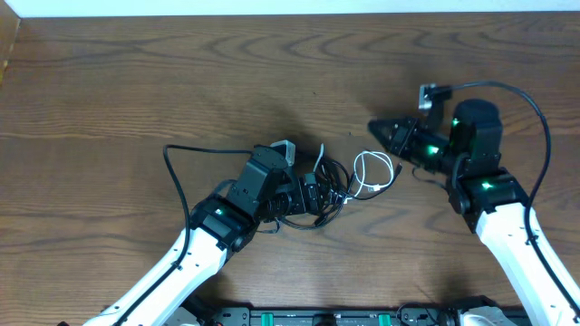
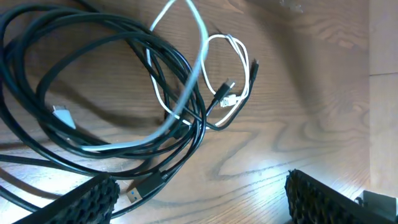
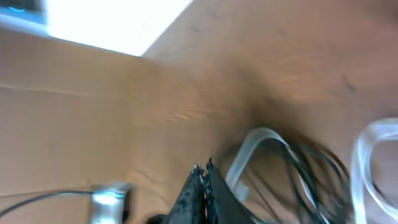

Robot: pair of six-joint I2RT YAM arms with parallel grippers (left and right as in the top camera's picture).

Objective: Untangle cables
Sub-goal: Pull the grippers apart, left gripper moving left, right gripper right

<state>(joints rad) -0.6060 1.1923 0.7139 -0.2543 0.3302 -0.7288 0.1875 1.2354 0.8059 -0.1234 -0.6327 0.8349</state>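
Observation:
A tangle of thin black cables (image 1: 313,195) lies at the table's middle, with a white cable (image 1: 373,172) looped at its right side. In the left wrist view the black loops (image 2: 93,81) fill the upper left, the white cord (image 2: 202,56) crosses them, and a black USB plug (image 2: 146,186) lies by the left finger. My left gripper (image 2: 199,199) is open and empty, just in front of the tangle; overhead it sits at the tangle's left (image 1: 304,195). My right gripper (image 1: 376,129) is shut and empty, raised right of the white loop; its view (image 3: 204,174) is blurred.
Thick black arm wires run along both arms (image 1: 177,181) (image 1: 535,109). The wooden table (image 1: 136,81) spreads wide to the back and left. A light edge (image 1: 272,7) borders the table's far side.

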